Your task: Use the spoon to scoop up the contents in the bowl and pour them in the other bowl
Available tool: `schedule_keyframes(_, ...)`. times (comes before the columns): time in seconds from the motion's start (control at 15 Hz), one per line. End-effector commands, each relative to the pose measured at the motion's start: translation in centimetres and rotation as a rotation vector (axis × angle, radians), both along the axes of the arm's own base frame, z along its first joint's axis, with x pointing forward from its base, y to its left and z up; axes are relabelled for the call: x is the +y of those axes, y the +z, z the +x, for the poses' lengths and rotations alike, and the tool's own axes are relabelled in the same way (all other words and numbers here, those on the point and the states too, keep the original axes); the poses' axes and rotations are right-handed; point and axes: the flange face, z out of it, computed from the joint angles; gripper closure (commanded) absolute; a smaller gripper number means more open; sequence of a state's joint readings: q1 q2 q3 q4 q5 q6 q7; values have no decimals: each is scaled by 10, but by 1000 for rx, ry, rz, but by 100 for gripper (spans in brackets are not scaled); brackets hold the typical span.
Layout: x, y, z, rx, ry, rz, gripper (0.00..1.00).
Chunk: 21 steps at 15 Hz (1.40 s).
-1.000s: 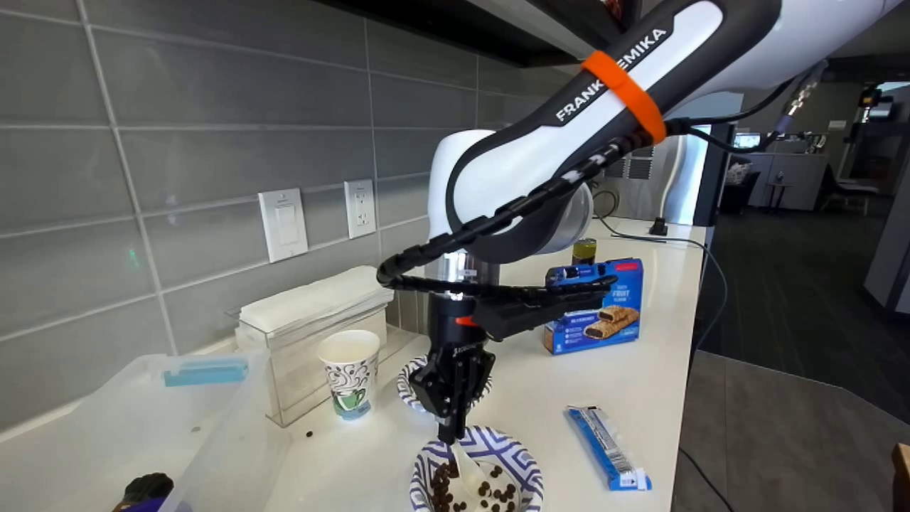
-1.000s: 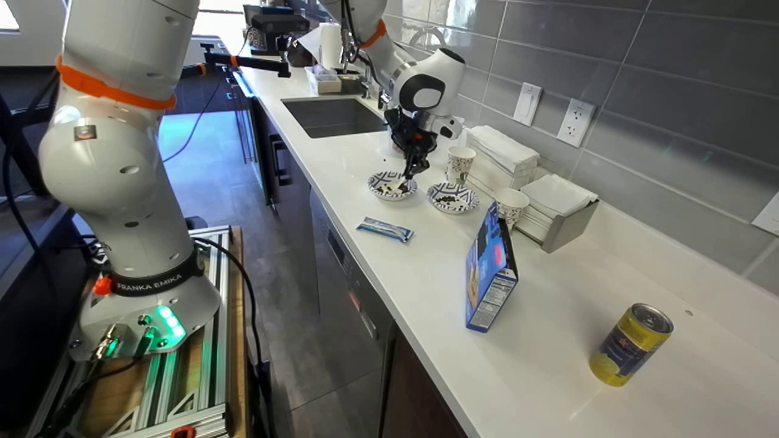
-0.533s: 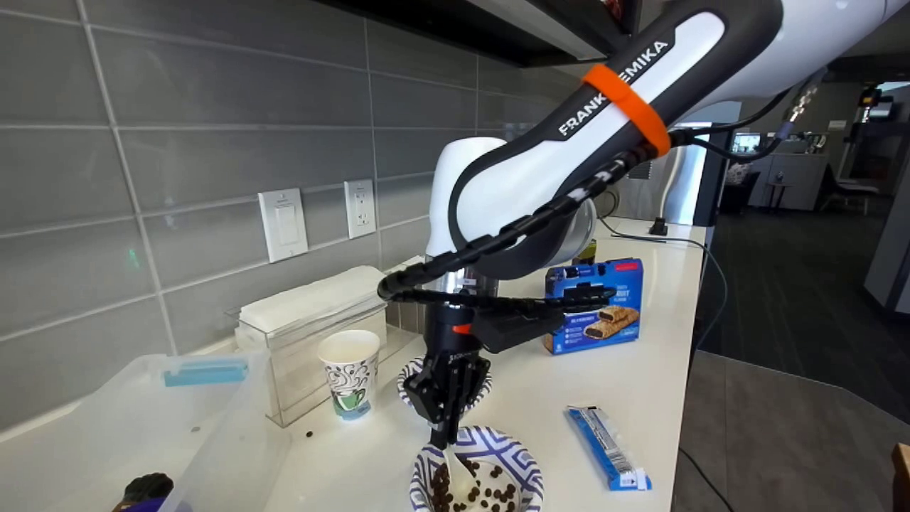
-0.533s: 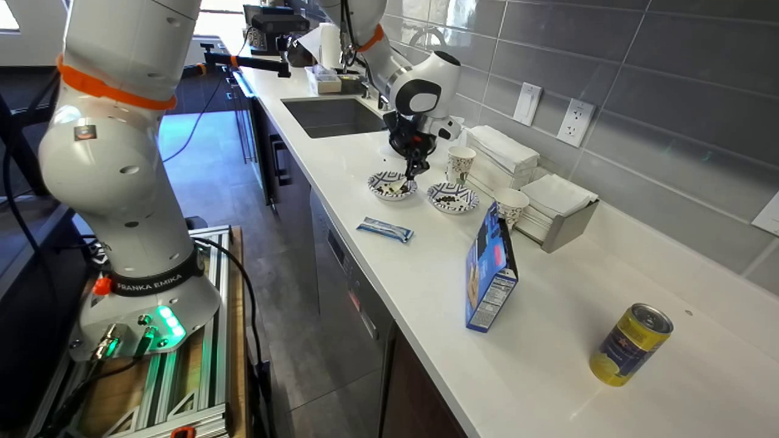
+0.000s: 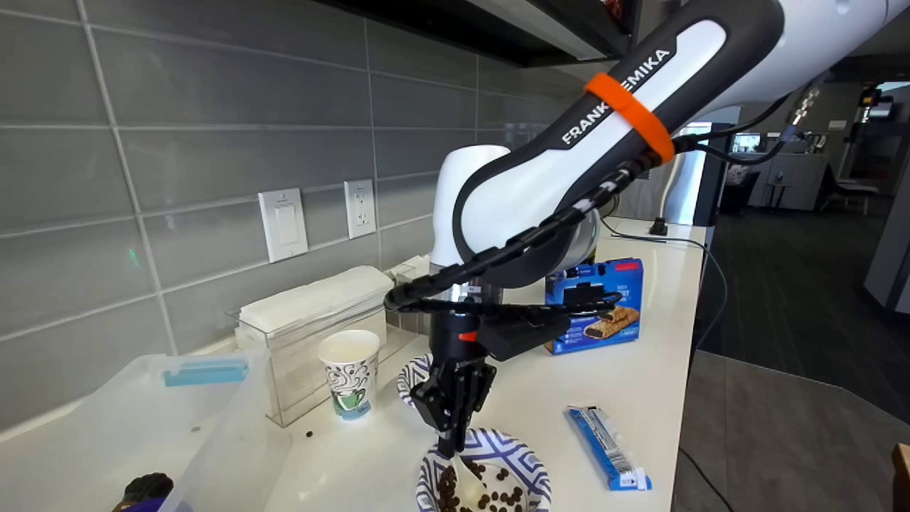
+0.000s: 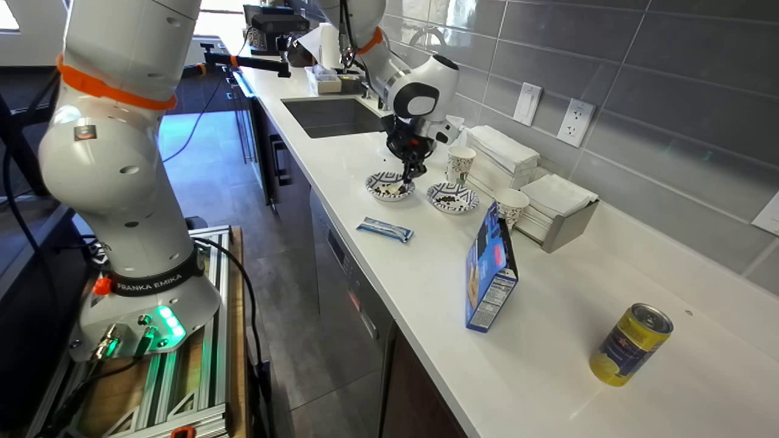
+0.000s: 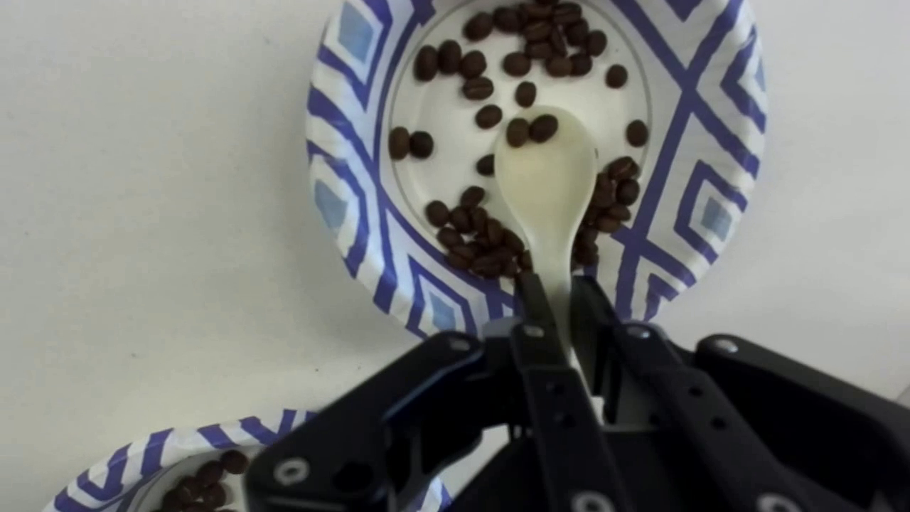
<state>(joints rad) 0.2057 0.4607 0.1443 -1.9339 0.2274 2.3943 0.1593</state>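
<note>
Grey tiled wall (image 5: 249, 85); dark overhead shelf (image 5: 455, 30); white counter (image 6: 541, 347); grey sink (image 6: 335, 115); dark floor (image 5: 789, 299).

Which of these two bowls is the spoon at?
The bowl nearer the sink: the gripper holds the spoon there; the other bowl has beans but no spoon.

Downward fingers (image 7: 538, 350) in tight pinch
</note>
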Motion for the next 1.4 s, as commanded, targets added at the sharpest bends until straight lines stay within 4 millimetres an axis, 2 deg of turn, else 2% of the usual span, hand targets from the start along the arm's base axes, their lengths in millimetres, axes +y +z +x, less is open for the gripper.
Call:
schedule_keyframes(0.0, -1, -2, -10, 43, -17, 12, 97)
schedule_keyframes(0.73, 4, 14, -16, 38, -25, 32, 97)
schedule_keyframes(1.33, -7, 0, -23, 45, -37, 83, 97)
